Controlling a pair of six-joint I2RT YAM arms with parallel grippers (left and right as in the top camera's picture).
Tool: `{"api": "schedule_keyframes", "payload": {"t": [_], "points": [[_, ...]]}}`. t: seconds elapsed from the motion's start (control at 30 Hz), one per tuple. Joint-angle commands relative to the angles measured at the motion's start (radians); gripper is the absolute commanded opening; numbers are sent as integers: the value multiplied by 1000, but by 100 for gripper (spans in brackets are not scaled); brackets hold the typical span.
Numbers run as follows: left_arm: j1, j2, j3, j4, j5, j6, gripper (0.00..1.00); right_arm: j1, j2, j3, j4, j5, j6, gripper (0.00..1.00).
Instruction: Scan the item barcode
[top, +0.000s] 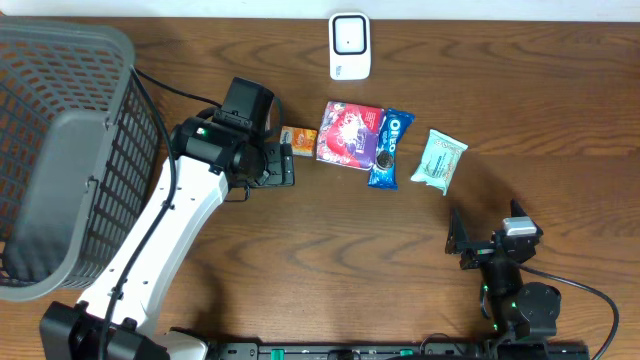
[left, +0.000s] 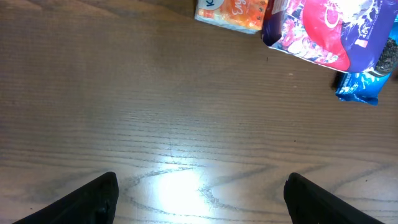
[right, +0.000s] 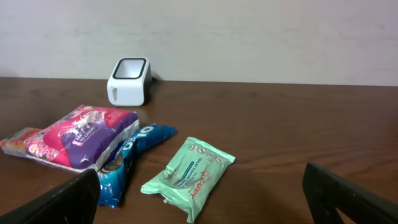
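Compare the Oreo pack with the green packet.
The Oreo pack is blue, long and narrow; the green packet is pale, shorter and broader. The Oreo pack touches the purple bag; the green packet lies apart. Both lie flat on the table.

On the tabletop (top: 330, 260) four packs lie in a row, left to right: small packet (top: 298, 137), snack bag (top: 347, 132), Oreo pack (top: 391, 150) (these three touching), then the wipes pack (top: 440, 160), slightly apart. The scanner (top: 350, 45) stands behind the row. The basket (top: 85, 180) sits far left.
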Motion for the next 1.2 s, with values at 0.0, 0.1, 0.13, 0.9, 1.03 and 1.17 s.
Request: {"api": "schedule_keyframes", "payload": {"t": [0.0,0.1,0.13,0.9,1.03,1.17], "points": [[2,-9,28,-6,-18,-2,85,8,-5,-2,-3,2,14,99],[0,-9,26,-6,63,-2,85,8,-5,-2,-3,2,14,99],[-5,-9,23,-6,124,9,85,8,-5,-2,-3,2,14,99],[-168,-5,7,17,190,100,85,8,-5,-2,-3,1,14,99],[-203,-5,7,24,185,100,85,8,-5,-2,-3,2,14,99],[-218,-5,7,29,155,99,85,8,-5,-2,-3,1,14,99]]}}
